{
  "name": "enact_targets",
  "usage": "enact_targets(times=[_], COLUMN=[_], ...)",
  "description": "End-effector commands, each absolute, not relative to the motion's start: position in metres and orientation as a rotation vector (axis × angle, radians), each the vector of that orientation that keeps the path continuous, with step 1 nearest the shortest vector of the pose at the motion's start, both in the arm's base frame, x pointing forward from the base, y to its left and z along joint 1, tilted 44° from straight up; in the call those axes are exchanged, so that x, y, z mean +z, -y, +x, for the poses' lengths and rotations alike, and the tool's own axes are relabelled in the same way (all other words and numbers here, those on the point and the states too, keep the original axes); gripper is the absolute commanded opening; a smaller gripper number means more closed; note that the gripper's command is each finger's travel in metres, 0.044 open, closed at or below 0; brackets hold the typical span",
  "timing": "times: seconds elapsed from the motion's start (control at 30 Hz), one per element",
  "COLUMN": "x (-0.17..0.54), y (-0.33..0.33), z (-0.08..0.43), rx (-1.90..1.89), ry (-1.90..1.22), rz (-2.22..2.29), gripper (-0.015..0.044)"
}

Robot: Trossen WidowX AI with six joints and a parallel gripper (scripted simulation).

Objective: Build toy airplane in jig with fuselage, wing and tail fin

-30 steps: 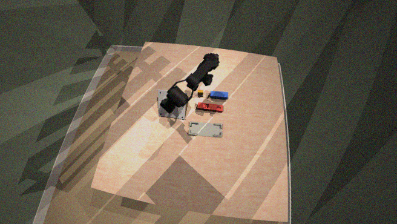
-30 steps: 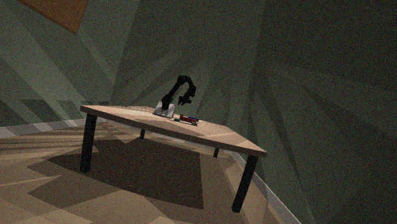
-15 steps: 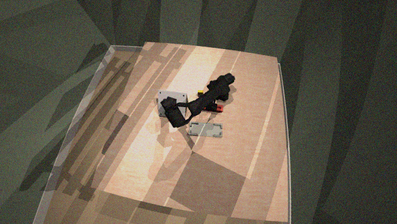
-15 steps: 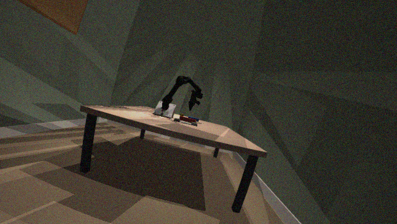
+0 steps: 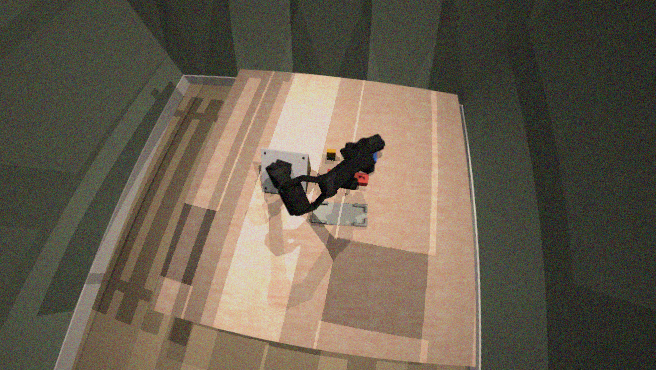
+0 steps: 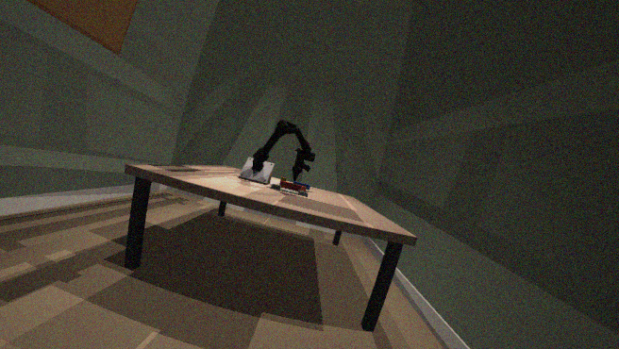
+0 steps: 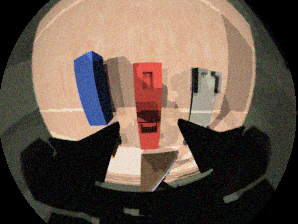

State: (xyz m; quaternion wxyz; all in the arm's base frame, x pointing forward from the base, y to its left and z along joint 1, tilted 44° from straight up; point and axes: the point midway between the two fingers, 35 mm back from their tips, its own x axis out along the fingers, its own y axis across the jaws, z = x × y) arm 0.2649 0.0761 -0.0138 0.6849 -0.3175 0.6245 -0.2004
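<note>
Fuselage (image 5: 361,179) (image 6: 292,187) (image 7: 148,102) lies at centre of your wrist frame, its long axis running up the frame, ahead of and between the 2 fingertips of your pincer (image 6: 295,179) (image 7: 149,123), which stands wide open, holding 0 parts.

We are finding no readable text, label, brand, number or sign anywhere in these views; we are seeing only plain surfaces, and grain is blurring any marking too small to tell.
</note>
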Motion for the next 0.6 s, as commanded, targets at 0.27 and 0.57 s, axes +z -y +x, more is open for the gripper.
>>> enact_targets(times=[0.27,0.57], x=[-0.028,-0.039], y=[-0.062,-0.052], z=[0.266,0.268], rx=[-0.45,-0.45], ry=[-1.404,-1.404], rz=[-0.724,-0.724], gripper=[0.044,0.044])
